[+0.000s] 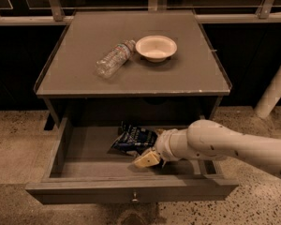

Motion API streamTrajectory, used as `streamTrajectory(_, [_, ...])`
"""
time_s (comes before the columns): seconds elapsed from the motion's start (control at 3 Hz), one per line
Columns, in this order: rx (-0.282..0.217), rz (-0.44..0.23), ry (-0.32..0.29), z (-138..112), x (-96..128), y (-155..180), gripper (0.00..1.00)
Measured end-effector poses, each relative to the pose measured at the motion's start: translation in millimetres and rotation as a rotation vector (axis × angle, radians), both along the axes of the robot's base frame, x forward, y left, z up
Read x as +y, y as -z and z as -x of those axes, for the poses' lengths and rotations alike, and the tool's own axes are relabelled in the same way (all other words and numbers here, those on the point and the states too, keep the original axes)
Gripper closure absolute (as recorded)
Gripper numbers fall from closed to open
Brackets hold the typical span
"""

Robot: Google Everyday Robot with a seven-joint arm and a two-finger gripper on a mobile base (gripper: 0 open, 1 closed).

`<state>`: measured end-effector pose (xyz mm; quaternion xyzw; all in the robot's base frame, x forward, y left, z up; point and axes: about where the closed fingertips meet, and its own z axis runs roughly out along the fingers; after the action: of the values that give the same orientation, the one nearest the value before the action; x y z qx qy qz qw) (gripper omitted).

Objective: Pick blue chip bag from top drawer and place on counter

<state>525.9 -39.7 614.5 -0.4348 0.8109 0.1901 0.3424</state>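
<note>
The blue chip bag (132, 140) lies crumpled inside the open top drawer (84, 190), towards the back and middle. The drawer is pulled out under the counter (187, 78), and its small round knob (134, 199) shows on the front. My gripper (147, 159) is down inside the drawer at the end of the white arm (225, 146), which comes in from the right. It sits at the bag's front right edge, right against it. The wrist hides part of the bag's right end.
A clear plastic water bottle (114, 59) lies on its side on the counter, with a white bowl (156, 48) beside it on the right. A white post (274, 90) stands on the speckled floor at the right. A railing runs behind the cabinet.
</note>
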Motion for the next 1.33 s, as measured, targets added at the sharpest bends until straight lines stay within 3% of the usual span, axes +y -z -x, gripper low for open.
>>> streamTrajectory(1.0, [0.0,0.0,0.0,0.0,0.1,0.0,0.88])
streamTrajectory(1.33, [0.0,0.0,0.0,0.0,0.1,0.0,1.0])
